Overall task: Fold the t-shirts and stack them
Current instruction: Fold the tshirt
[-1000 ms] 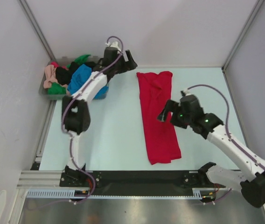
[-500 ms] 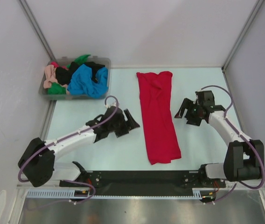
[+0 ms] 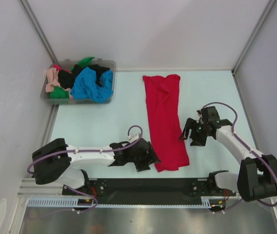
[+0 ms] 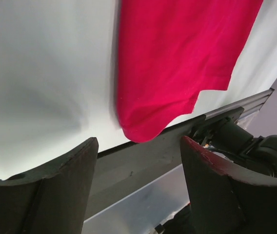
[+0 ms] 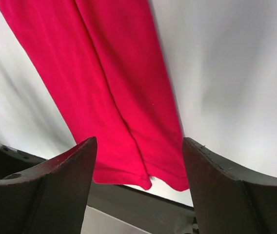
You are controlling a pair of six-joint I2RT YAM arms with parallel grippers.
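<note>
Red t-shirt (image 3: 164,122) is lying flat on the worktop (image 3: 104,126), right of centre, folded lengthwise into one long narrow strip. Its long axis is running far to near and leaning a little rightward toward the near end. The far end is sitting near the back edge of the worktop, and the near end is reaching the black rail (image 3: 143,184) at the front. A lengthwise fold line is showing down the strip in the right wrist view.

Left arm (image 3: 89,155) is stretching low across the near side. The left fingers (image 4: 55,190) are standing apart, gripping nothing, and hovering just beside the strip's near-left corner. In the left wrist view that corner is showing between them, with cloth and fingers apart.

Right arm (image 3: 231,141) is reaching in from the right. The right fingers (image 5: 50,190) are also spread and empty, just beside the strip's right edge at its lower half.

The other t-shirts (image 3: 90,84), blue, black, green and peach-pink, are sitting bunched in the clear bin (image 3: 104,62) at the far-left corner, well apart from the red one.
</note>
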